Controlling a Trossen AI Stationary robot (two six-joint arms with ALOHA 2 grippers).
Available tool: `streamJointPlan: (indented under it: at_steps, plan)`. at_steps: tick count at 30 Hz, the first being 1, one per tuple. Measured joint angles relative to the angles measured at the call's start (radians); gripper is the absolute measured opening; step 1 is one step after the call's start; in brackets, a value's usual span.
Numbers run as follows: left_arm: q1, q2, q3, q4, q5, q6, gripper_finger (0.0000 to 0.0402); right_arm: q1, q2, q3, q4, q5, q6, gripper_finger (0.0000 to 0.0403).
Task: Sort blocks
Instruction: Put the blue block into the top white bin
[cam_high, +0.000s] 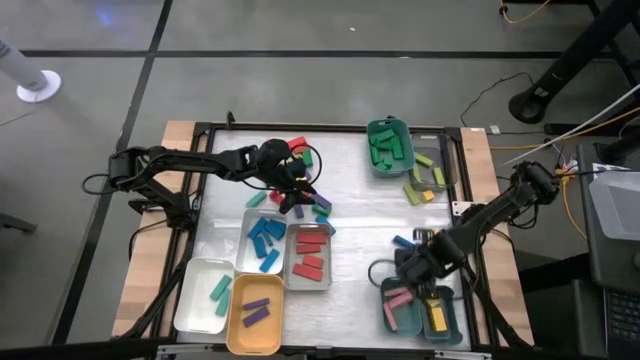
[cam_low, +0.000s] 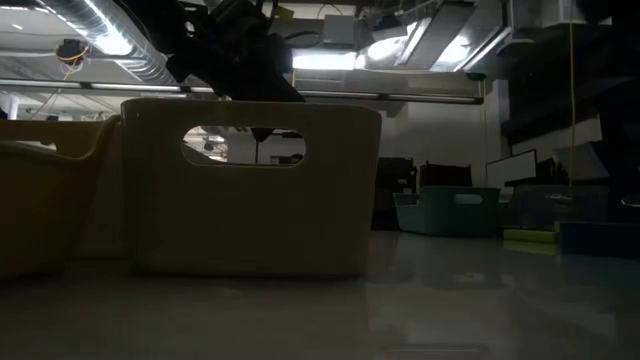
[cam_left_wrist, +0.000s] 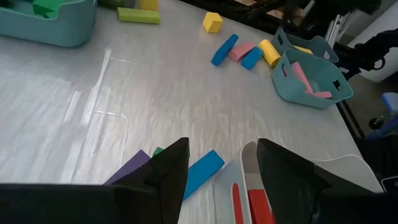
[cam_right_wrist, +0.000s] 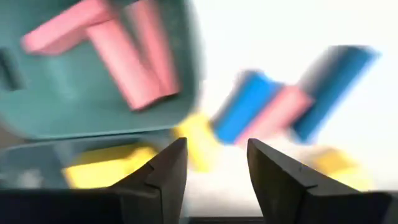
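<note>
My right end effector (cam_high: 420, 262) hangs empty, fingers apart, over loose blocks beside the teal plastic tray (cam_high: 392, 318) of pink bar blocks (cam_right_wrist: 124, 53); left end effector (cam_high: 292, 190) fingers apart too.

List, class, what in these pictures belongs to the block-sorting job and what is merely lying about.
Belongs to the job:
- loose blocks under the left gripper, which is open
- blue blocks in the white tray
- pink blocks in the teal tray
- right gripper, open

Lying about:
- cables on the floor
- white stand
</note>
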Motion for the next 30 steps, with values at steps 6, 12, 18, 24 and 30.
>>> streamJointPlan:
  at_steps: [6,12,18,24,30]
  plan:
    - [0.000,0.000,0.000,0.000,0.000,0.000,0.0178,-0.085,-0.086,0.000,-0.063,0.245,-0.105,0.0167]
    - [0.000,0.000,0.000,0.000,0.000,0.000,0.0178,-0.182,-0.110,-0.077,-0.050,0.326,-0.156,0.0168]
    - [0.000,0.000,0.000,-0.002,0.000,0.005,0.0178,-0.314,-0.109,-0.246,0.007,0.290,-0.195,0.0168]
    - [0.000,0.000,0.000,-0.002,0.000,0.055,0.0178,-0.471,-0.109,-0.358,0.164,0.130,-0.312,0.0168]
    - [0.000,0.000,0.000,-0.002,0.000,0.054,0.0178,-0.561,-0.109,-0.384,0.221,0.017,-0.363,0.0168]
